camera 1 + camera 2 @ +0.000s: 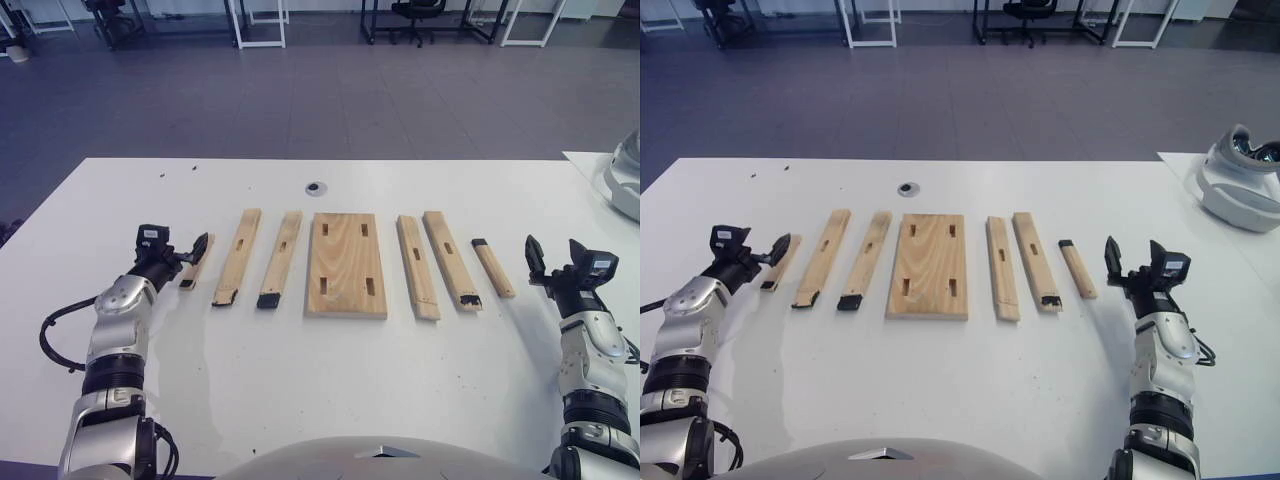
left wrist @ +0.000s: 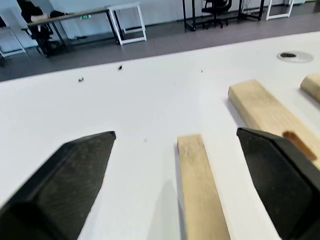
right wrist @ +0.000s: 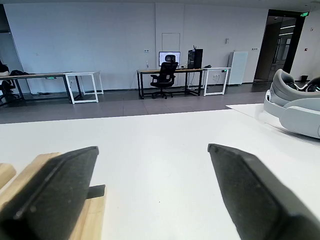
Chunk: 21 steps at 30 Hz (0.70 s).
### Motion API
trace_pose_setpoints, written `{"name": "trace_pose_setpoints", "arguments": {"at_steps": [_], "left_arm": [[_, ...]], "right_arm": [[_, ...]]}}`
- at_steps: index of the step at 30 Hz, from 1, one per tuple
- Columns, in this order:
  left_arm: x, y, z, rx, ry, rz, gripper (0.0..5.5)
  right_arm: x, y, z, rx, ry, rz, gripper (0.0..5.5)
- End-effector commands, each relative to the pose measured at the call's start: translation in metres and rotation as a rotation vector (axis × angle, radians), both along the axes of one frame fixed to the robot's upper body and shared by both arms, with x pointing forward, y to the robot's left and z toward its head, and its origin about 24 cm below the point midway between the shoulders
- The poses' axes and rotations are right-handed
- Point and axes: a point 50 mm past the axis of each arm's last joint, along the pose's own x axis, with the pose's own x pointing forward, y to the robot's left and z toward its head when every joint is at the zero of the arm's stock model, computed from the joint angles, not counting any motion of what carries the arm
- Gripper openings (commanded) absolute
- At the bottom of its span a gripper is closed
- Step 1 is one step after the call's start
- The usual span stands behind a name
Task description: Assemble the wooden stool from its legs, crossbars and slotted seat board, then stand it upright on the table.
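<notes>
The white table (image 1: 110, 200) is holding every part flat and unjoined, so assembly is probably only starting. The slotted seat board (image 1: 346, 265) is lying at frame centre, with legs (image 1: 238, 256) flanking it in pairs and a short crossbar (image 1: 196, 262) at the left end. The left gripper (image 2: 175, 135) is straddling that crossbar, fingers spread; next it likely needs to close squarely on it. The right gripper (image 1: 553, 255) is hanging released at lower right, beside the other crossbar (image 1: 493, 268).

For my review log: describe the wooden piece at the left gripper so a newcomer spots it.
On the white table, a wide seat board sits mid-row. At the row's left end, the short crossbar lies between the open fingers of the left gripper. It is much shorter and narrower than the slotted leg beside it.
</notes>
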Motion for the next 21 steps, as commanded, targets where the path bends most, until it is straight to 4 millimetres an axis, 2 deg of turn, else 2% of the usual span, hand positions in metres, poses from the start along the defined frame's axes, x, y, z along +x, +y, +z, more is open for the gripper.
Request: {"name": "trace_pose_setpoints", "arguments": {"at_steps": [1,9,13,18,20,21], "left_arm": [[-0.012,0.0,-0.02,0.004,0.145,-0.033,4.11],[-0.02,0.002,-0.031,0.02,0.256,-0.04,2.91],[-0.022,0.001,-0.031,0.013,0.264,-0.056,2.06],[-0.024,0.002,-0.033,0.013,0.277,-0.063,1.3],[-0.02,0.007,-0.027,0.029,0.246,-0.034,1.28],[-0.01,0.006,-0.011,-0.002,0.144,-0.017,1.28]], "right_arm": [[0.0,0.001,-0.001,-0.012,0.014,0.005,4.13],[0.0,0.002,-0.003,-0.015,0.027,0.01,4.13],[0.0,0.002,-0.004,-0.017,0.03,0.009,4.13],[0.001,0.001,-0.002,-0.021,0.032,0.014,4.13],[0.007,0.01,0.007,-0.002,0.014,0.085,4.13],[0.015,0.019,0.016,0.051,-0.009,0.141,4.13]]}}
